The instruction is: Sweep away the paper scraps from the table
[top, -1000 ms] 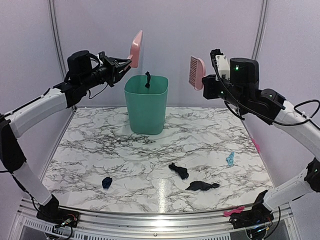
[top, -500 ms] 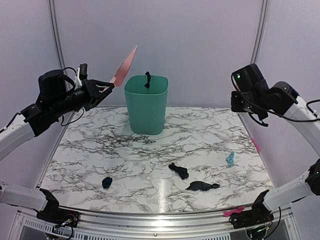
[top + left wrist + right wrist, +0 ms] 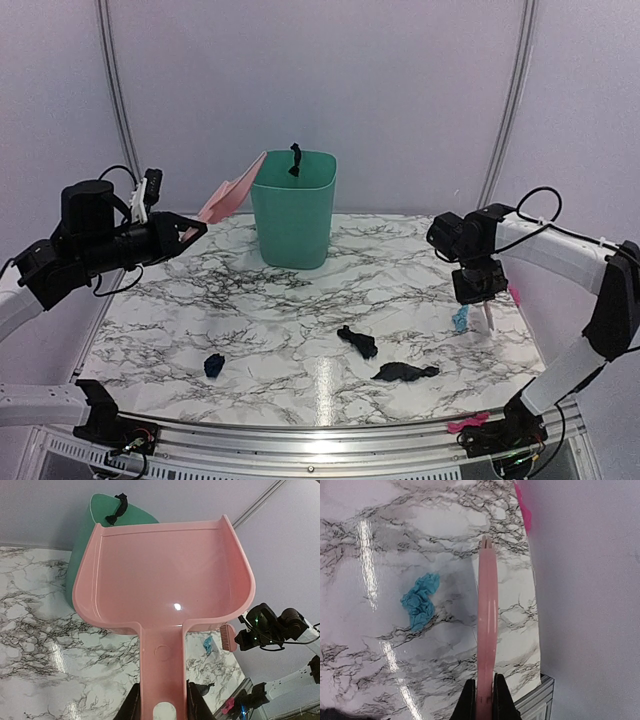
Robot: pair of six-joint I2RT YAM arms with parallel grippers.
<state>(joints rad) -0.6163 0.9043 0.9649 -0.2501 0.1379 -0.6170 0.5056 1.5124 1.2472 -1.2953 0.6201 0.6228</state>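
Left jaws clamp a pink dustpan (image 3: 232,192) left of the green bin (image 3: 292,215). Right jaws pinch a pink brush (image 3: 486,625) front-right of it, by a light-blue scrap (image 3: 460,318); dark paper scraps (image 3: 358,342) litter the worktop (image 3: 250,300) nearer.

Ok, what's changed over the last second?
Both arms came down from beside the bin: the left end effector lowered the dustpan leftward, the right end effector swung the brush down next to the light-blue scrap. Both grips held; bin and dark scraps unmoved.

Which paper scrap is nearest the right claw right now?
The light-blue scrap, just beside the pink brush the right claw holds; three dark scraps lie farther left on the table.
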